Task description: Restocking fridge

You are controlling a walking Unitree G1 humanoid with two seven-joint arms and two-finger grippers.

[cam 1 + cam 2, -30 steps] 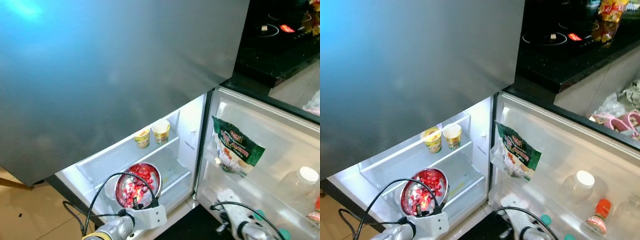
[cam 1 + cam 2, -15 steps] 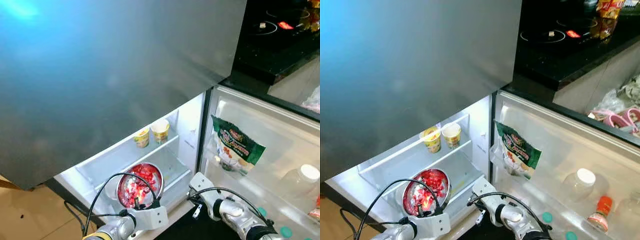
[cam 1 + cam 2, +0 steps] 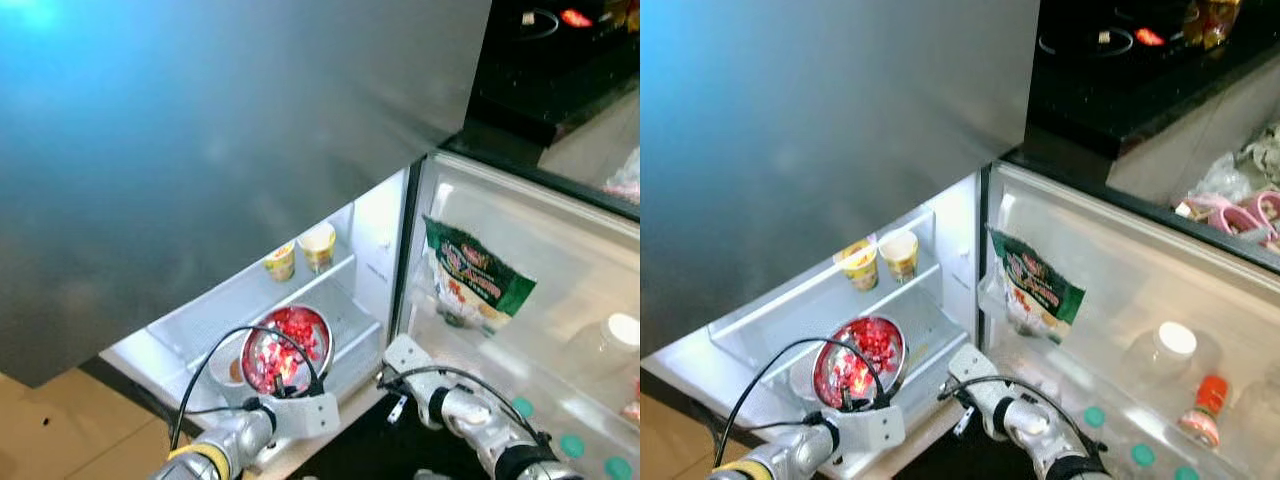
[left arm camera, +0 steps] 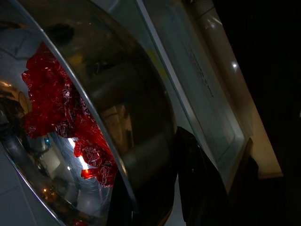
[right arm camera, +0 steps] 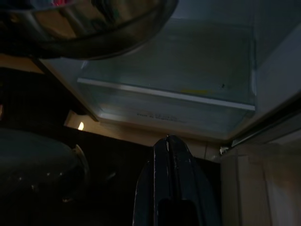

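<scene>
Two yellow cups (image 3: 300, 254) stand on the upper shelf of the open fridge (image 3: 250, 300). Below them, the left gripper (image 4: 155, 197) clamps the rim of a steel bowl (image 3: 285, 350) of red-wrapped pieces, held over the lower drawer. The right gripper (image 5: 168, 155), fingers pressed together and empty, hovers before the drawer's edge. A green bag (image 3: 472, 282) sits in the door (image 3: 560, 250) shelf.
</scene>
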